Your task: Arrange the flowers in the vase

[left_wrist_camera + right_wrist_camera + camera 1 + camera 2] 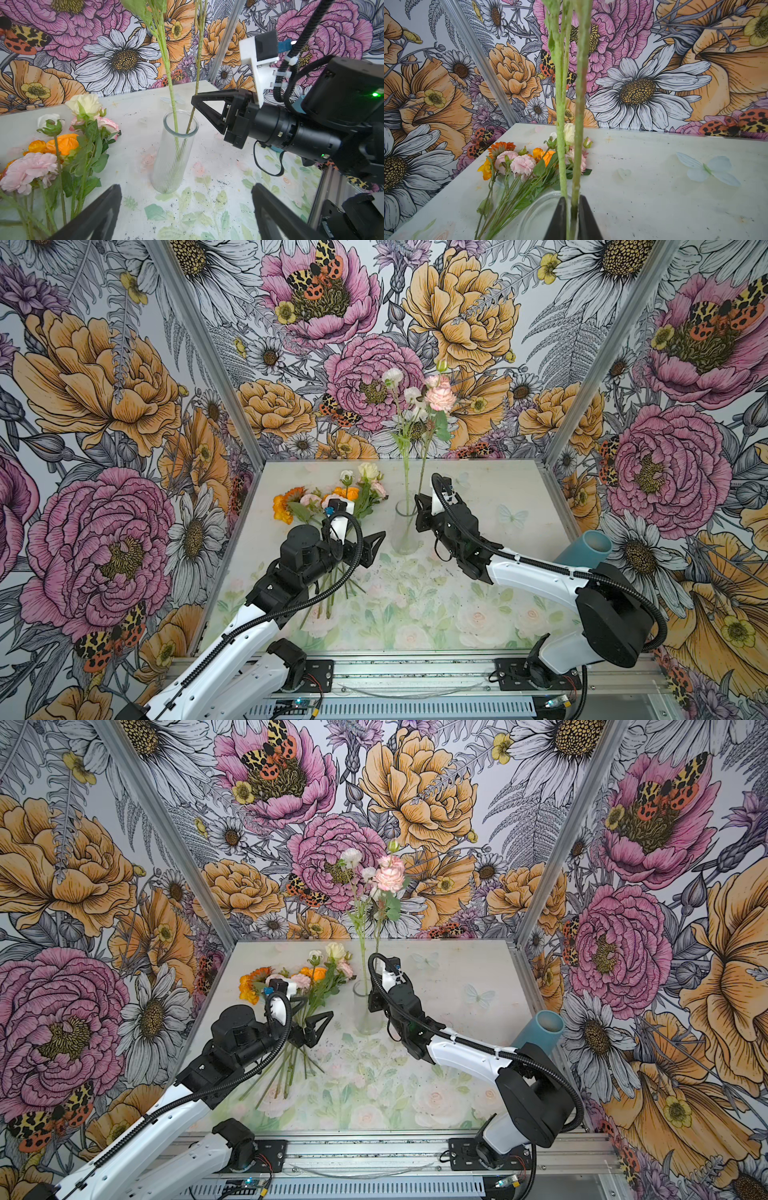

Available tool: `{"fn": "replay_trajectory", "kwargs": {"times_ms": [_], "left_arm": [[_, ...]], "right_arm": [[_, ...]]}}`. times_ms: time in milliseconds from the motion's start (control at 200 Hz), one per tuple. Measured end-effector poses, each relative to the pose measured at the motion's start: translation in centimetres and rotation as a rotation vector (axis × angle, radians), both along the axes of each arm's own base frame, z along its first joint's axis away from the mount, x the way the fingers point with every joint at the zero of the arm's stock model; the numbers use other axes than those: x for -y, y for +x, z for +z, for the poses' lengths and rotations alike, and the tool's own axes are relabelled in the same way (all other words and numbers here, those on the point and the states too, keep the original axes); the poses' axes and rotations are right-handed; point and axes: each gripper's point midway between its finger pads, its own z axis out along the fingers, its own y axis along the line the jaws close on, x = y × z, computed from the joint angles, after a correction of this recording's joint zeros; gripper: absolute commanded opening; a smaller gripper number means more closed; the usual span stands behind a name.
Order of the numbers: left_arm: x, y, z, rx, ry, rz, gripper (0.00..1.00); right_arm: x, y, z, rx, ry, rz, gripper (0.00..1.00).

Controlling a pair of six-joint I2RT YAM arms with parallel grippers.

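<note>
Flowers (328, 499) lie mostly in a loose pile on the left of the table (511, 489), blooms toward the back wall, while two tall stems (406, 472) stand upright in the glass vase (405, 539) at mid-table. My right hand (572, 197) sits at the vase's rim, its fingers close on either side of one of those stems; I cannot tell whether they pinch it. My left hand (187, 187) hangs over the pile, fingers spread wide, holding nothing.
</note>
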Motion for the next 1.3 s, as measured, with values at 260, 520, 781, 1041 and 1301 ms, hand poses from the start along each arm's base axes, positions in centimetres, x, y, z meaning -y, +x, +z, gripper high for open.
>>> {"fn": "replay_trajectory", "kwargs": {"times_ms": [260,520,781,1041,1301], "left_arm": [[0.0,0.0,0.0,0.001,0.000,0.001,0.99],[-0.7,0.5,-0.1,-0.004,0.014,0.053,0.99],[-6.6,5.8,-3.0,-0.231,0.049,0.389,0.72],[-12.3,8.3,-12.1,-0.585,0.093,0.654,0.51],[-12.4,9.0,-17.1,-0.736,0.139,0.682,0.46]], "right_arm": [[-0.2,-0.3,-0.2,-0.009,-0.010,0.011,0.58],[-0.2,-0.9,0.6,-0.008,-0.030,0.024,0.70],[0.5,-3.0,2.9,-0.005,-0.051,0.047,0.89],[3.6,-6.3,6.9,-0.015,-0.048,0.048,0.95],[2.8,-9.8,7.3,-0.063,-0.036,0.219,0.97]]}}
